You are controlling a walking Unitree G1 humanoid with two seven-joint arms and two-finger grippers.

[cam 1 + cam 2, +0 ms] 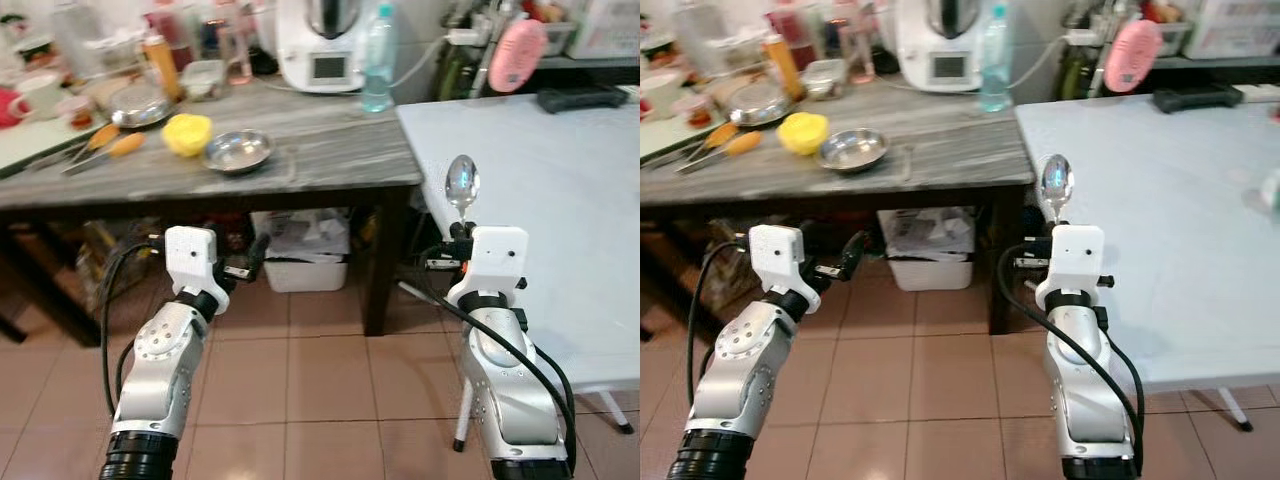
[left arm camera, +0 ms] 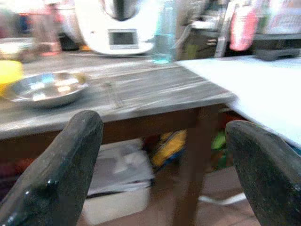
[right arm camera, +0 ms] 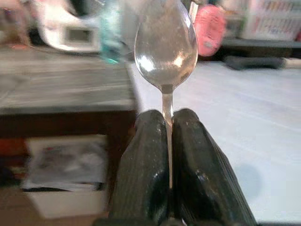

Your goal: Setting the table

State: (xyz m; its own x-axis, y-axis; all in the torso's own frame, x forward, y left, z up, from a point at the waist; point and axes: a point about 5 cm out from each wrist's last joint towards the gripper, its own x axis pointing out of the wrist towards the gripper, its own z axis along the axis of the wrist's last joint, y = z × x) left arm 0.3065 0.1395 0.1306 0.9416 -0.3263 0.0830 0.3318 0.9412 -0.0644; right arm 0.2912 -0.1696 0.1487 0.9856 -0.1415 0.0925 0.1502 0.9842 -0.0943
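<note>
My right gripper (image 1: 460, 233) is shut on the handle of a metal spoon (image 1: 462, 184), which stands upright with its bowl up. In the right wrist view the spoon (image 3: 165, 47) rises from between the closed fingers (image 3: 141, 155). It is held over the left edge of a pale blue-white table (image 1: 560, 200). My left gripper (image 1: 250, 262) is open and holds nothing, low in front of a grey stone-topped table (image 1: 330, 150). In the left wrist view its fingers (image 2: 61, 174) stand wide apart.
A steel bowl (image 1: 238, 151), a yellow item (image 1: 187, 133), a water bottle (image 1: 377, 60) and a white kitchen machine (image 1: 322, 45) are on the grey table. A white bin (image 1: 305, 262) sits under it. A black object (image 1: 583, 96) lies at the pale table's far edge.
</note>
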